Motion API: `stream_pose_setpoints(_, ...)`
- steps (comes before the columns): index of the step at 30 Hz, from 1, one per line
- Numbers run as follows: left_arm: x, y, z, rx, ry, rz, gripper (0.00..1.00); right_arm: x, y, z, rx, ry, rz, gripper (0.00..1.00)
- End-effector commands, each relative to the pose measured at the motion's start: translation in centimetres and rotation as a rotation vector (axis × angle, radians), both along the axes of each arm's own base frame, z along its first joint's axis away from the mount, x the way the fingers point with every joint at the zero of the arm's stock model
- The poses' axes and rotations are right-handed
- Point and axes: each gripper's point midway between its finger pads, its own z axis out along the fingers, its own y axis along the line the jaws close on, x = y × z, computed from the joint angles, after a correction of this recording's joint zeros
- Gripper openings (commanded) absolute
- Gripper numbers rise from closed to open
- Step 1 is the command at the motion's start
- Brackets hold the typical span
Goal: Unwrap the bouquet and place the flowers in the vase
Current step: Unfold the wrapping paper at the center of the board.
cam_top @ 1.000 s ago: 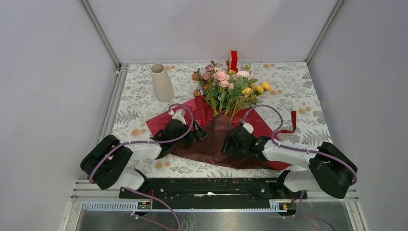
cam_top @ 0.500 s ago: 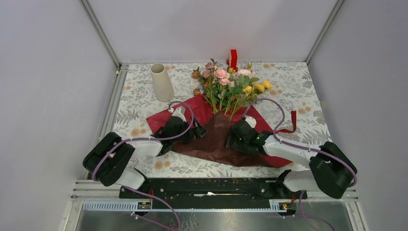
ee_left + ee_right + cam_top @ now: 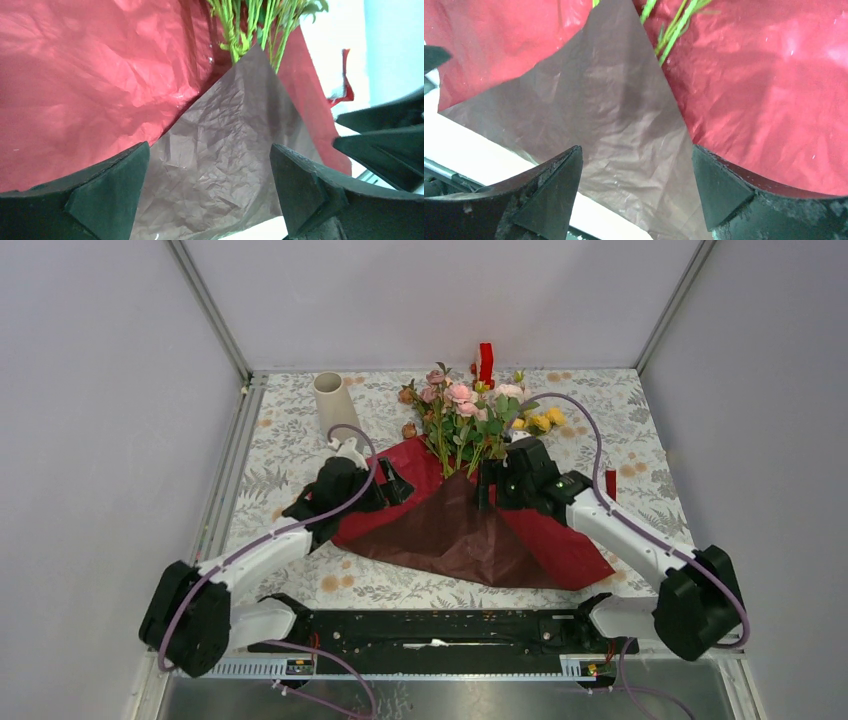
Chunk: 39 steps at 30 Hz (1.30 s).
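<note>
Crimson wrapping paper [image 3: 560,550] spread flat on the bench [image 3: 620,420], both pincers gaping over it!
Left pincer [image 3: 392,486] hangs at the sheet's 9 o'clock edge, jaws wide apart and nothing between them. Right pincer [image 3: 486,486] hovers just beside the stems [image 3: 250,30], around 1 o'clock on the sheet, jaws also spread and empty. On the red lies a brown inner sheet [image 3: 450,530], a triangle with its tip at 12 o'clock, meeting the stem ends. The flowers [image 3: 470,405] lie beyond that tip, blooms towards the back wall. And the vase [image 3: 330,392] stands upright at 10 o'clock from the paper, its foot hidden behind the left wrist.
</note>
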Motion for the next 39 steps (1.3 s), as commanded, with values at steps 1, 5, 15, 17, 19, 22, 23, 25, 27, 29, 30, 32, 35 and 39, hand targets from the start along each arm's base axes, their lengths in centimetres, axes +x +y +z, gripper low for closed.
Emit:
stream_pose_setpoints(1,-0.2,1.9,4.6,-0.051,-0.031,-0.022,0.98,2.5,0.9,0.4,0.015,-0.006,0.149,0.87)
stream_pose_setpoints(5,-1.1,4.4,7.6,-0.022,-0.046,-0.046,0.99,4.1,1.0,-0.9,0.075,0.059,0.168,0.85)
stream_pose_setpoints(15,-2.3,7.0,10.5,0.018,-0.074,-0.065,0.99,3.7,3.0,-3.5,0.155,0.160,0.281,0.75)
stream_pose_setpoints(17,-2.2,7.0,10.2,0.007,-0.065,-0.062,0.99,3.5,3.0,-3.9,0.156,0.169,0.291,0.74)
stream_pose_setpoints(19,-2.2,6.8,9.9,-0.011,-0.058,-0.066,0.99,3.2,3.2,-4.2,0.167,0.185,0.307,0.70)
stream_pose_setpoints(22,-2.0,6.5,9.7,-0.036,-0.052,-0.070,0.99,2.5,3.5,-3.8,0.193,0.198,0.321,0.55)
stream_pose_setpoints(23,-2.0,6.5,9.6,-0.036,-0.049,-0.068,0.99,2.3,3.6,-3.4,0.205,0.193,0.326,0.48)
stream_pose_setpoints(25,-1.8,6.9,9.3,-0.022,-0.046,-0.055,0.99,1.9,3.7,-2.6,0.228,0.184,0.331,0.34)
stream_pose_setpoints(27,-1.5,7.8,8.7,0.009,-0.046,-0.013,0.99,1.2,3.9,-1.6,0.256,0.172,0.346,0.23)
stream_pose_setpoints(29,-0.9,9.6,7.4,0.050,-0.031,0.087,0.99,0.3,4.1,-0.6,0.276,0.157,0.361,0.19)
stream_pose_setpoints(30,-0.8,10.4,6.7,0.057,-0.024,0.136,0.99,-0.3,4.2,-0.3,0.278,0.151,0.373,0.19)
stream_pose_setpoints(32,-0.5,11.9,5.5,0.054,-0.013,0.232,0.99,-1.5,4.5,0.7,0.282,0.124,0.404,0.18)
stream_pose_setpoints(35,-0.3,13.5,3.8,0.020,0.011,0.333,0.99,-3.7,5.5,1.5,0.277,0.101,0.462,0.17)
stream_pose_setpoints(39,0.0,14.9,1.8,-0.030,0.078,0.407,0.99,-6.7,6.9,2.2,0.258,0.065,0.539,0.17)
